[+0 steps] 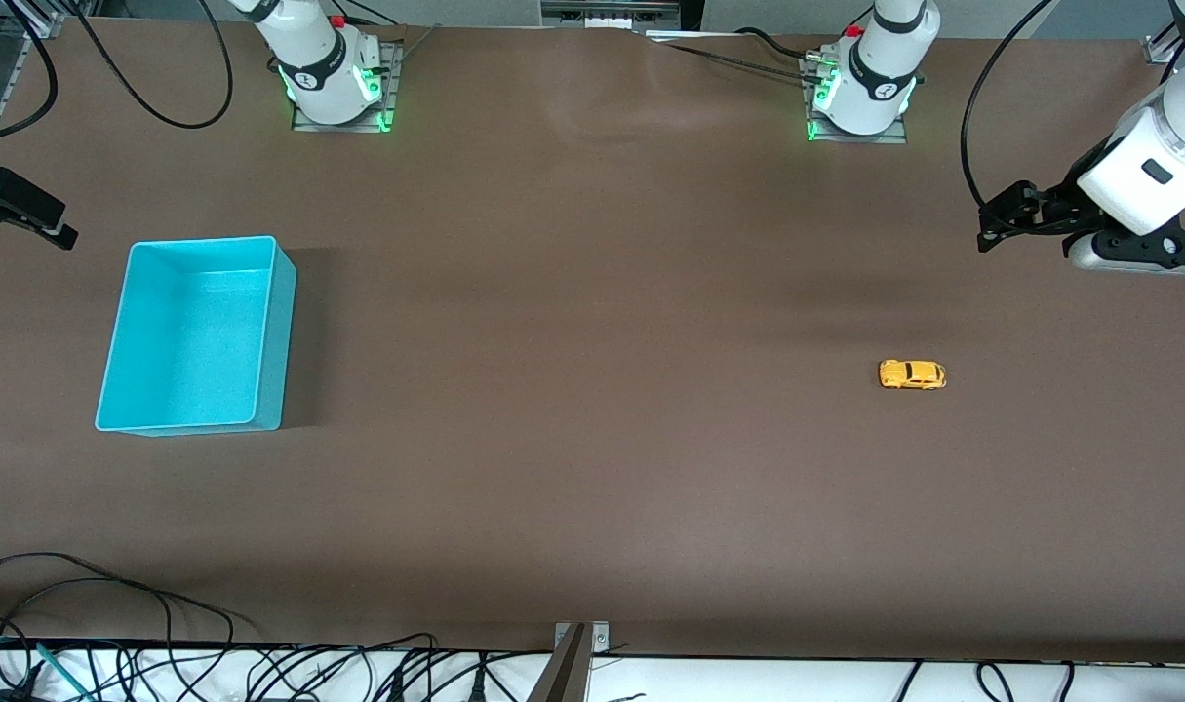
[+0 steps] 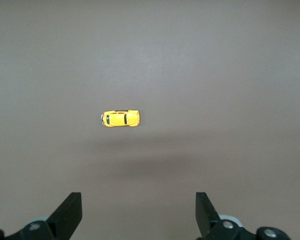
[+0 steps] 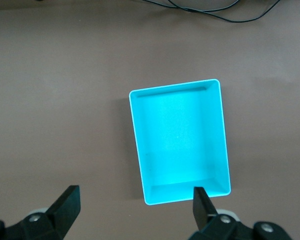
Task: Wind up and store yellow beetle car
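Tiny yellow car [image 1: 912, 374] with dark windows, upright on its wheels on bare table [image 1: 592, 390], nose at 3 o'clock. Left gripper [image 2: 137, 212] spread wide above table near car; right gripper [image 3: 135, 212] likewise wide by bin [image 3: 217, 135].

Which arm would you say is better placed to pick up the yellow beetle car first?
The left arm. The yellow beetle car sits toward its end of the table, the open left gripper high above it, while the right gripper hangs over the turquoise bin.

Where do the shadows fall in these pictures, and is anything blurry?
Front view: the turquoise bin casts a soft shadow toward the left arm's end of the table; everything looks sharp. Left wrist view: a faint dark band lies on the table beside the crisp yellow beetle car. Right wrist view: even light, with a bright patch on the bin's floor.
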